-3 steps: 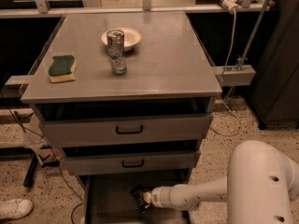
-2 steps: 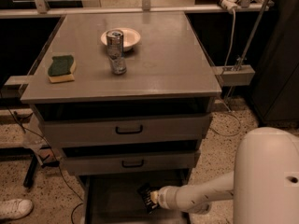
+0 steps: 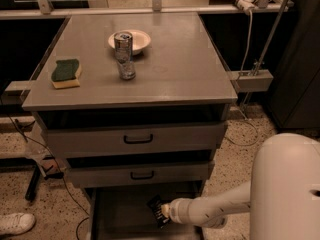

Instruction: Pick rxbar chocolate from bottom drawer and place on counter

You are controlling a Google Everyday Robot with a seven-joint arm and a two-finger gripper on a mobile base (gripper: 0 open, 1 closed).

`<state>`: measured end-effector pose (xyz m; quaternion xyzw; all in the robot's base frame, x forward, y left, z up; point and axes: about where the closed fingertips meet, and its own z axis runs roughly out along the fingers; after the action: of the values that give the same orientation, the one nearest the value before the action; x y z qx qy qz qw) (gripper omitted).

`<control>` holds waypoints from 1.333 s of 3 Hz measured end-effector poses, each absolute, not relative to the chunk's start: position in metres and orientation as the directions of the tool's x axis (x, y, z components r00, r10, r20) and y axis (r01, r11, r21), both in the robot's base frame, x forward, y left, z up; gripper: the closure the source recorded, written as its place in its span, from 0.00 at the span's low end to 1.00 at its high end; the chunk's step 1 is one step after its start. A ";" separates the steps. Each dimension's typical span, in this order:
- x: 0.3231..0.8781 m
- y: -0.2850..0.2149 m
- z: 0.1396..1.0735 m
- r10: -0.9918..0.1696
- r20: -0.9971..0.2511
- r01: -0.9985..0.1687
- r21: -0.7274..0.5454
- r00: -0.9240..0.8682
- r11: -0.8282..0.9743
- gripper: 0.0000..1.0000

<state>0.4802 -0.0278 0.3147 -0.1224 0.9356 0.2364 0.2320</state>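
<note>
The bottom drawer (image 3: 122,216) is pulled open below the two upper drawers. My gripper (image 3: 161,213) reaches into it from the right on a white arm. It is shut on the rxbar chocolate (image 3: 155,204), a small black wrapper with faint pale print. The bar is tilted, just above the drawer floor near the middle. The counter (image 3: 175,71) is the flat grey cabinet top above.
On the counter stand a can (image 3: 123,44), a white bowl (image 3: 139,38) behind it, a small clear cup (image 3: 127,70) and a green-and-yellow sponge (image 3: 65,73) at the left. The two upper drawers (image 3: 135,140) overhang the bottom drawer's back part. A white shoe (image 3: 15,223) lies on the floor at the left.
The gripper has shifted slightly right and up inside the bottom drawer. The black bar now sits tilted in the fingers.
</note>
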 end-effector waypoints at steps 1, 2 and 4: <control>0.475 -0.039 0.339 -0.112 -0.494 -0.322 0.363 -0.862 0.874 1.00; 0.464 -0.066 0.404 -0.102 -0.525 -0.295 0.299 -0.845 0.908 1.00; 0.461 -0.069 0.423 -0.094 -0.536 -0.293 0.299 -0.839 0.908 1.00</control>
<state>0.4609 -0.0694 0.4232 -0.1030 0.9403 0.1877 0.2645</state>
